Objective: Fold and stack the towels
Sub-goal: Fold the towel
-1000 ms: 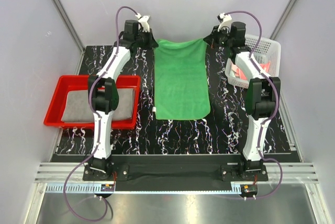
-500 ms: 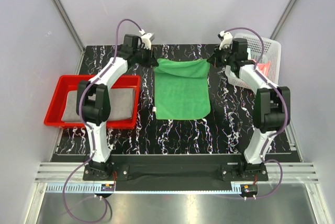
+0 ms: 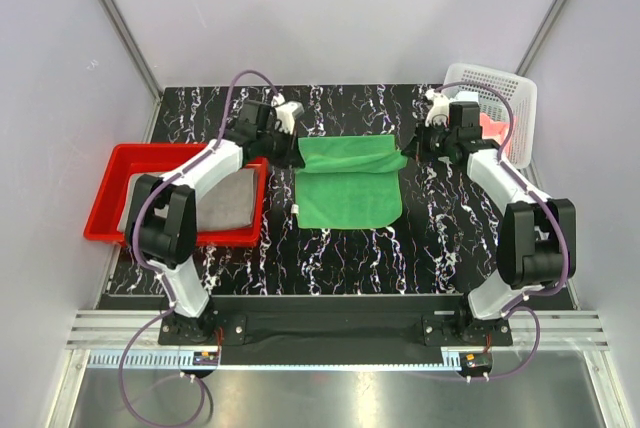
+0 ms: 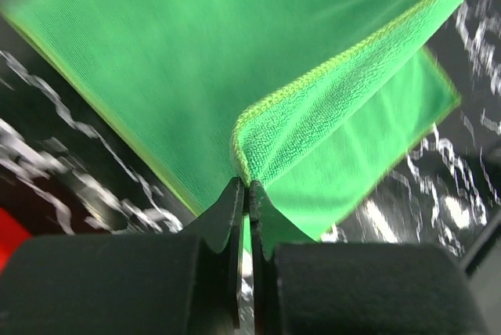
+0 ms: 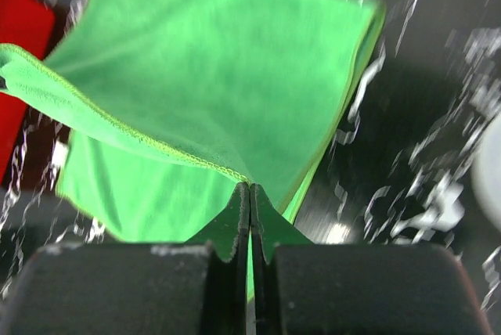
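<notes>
Both arms carry the far hem of the bright green terry cloth towel (image 3: 348, 193) back towards their bases, a stretch that a second ago lay long across the black marbled worktop (image 3: 350, 268). The left claw (image 4: 245, 190) is pinched tight on the hem's left corner and the right claw (image 5: 250, 188) is clamped flat on the right corner, with the hem sagging between them in the wrist views. From above, the lifted half doubles over the half lying flat at the middle of the worktop, and the footprint is now far shorter than before. The held hem hangs over the far part of the towel, well short of the near hem, so the fold looks about half made; judged from here, the corners need to travel on and be laid down square. A folded grey terry towel (image 3: 232, 203) waits in the red plastic tray (image 3: 150, 151) at left, and a salmon-pink cloth (image 3: 490, 126) shows inside the white perforated basket (image 3: 510, 93) at right.
</notes>
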Available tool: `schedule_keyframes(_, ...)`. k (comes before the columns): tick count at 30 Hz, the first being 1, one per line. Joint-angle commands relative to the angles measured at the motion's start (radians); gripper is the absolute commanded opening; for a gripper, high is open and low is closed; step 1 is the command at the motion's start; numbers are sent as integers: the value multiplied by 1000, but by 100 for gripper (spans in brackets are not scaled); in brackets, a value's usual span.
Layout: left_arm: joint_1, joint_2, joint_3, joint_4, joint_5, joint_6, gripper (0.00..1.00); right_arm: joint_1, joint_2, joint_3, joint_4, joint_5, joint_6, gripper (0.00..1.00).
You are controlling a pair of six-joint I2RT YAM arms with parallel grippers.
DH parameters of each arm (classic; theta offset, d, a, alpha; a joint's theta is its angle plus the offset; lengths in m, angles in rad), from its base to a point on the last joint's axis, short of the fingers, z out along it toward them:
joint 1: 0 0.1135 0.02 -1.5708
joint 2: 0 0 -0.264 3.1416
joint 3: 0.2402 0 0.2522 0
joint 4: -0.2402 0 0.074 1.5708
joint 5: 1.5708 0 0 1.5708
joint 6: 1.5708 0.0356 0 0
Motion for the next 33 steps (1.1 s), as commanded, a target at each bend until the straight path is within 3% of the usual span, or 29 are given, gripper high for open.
schedule_keyframes(1,-13,-84,-70,57,-8,-12,6,15,-52,-26,-76,12,21,0)
schedule_keyframes(10,-89,-150,-200,25,-160,-47,18,40,-26,-75,-289,28,132,4)
schedule_keyframes(12,-99,-176,-220,14,-213,-73,27,43,-6,-100,-341,44,155,9)
schedule_keyframes(16,-143,-227,-249,-36,-319,-96,30,43,6,-121,-389,80,179,17)
schedule_keyframes(18,-163,-259,-266,-35,-329,-124,34,43,-13,-123,-385,71,187,32)
schedule_keyframes(21,-184,-249,-242,-36,-346,-167,38,46,-50,-114,-363,35,228,39)
schedule_keyframes(25,-212,-170,-151,-55,-373,-225,38,54,-72,-106,-317,53,331,40)
schedule_keyframes(27,-230,-129,-98,-104,-424,-291,39,64,-69,-112,-302,139,369,40)
schedule_keyframes(33,-270,-64,-79,-122,-474,-418,47,72,-32,-147,-248,258,468,40)
